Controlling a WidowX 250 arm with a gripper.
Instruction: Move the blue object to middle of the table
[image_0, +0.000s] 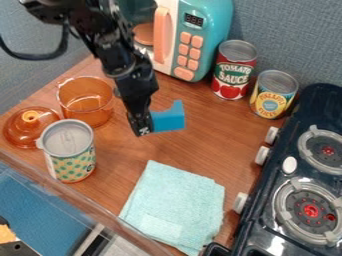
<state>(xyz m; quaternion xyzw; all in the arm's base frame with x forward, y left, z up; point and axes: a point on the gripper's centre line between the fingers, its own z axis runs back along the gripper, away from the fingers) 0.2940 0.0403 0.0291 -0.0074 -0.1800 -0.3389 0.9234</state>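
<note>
Plainly, the blue object (167, 120) runs sideways, peak toward the stove.

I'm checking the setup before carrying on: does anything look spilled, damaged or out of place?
Only the see-through orange lid at the left stands out slightly: it lies beside the see-through orange pot instead of covering it. I see no spill or damage.

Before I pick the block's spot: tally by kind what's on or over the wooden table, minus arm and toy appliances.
Blue block: 1
Clear orange pot: 1
Clear orange lid: 1
Polka-dotted container: 1
Food cans (red-labelled can, yellow-labelled can): 2
Teal towel: 1
Total: 7
</note>
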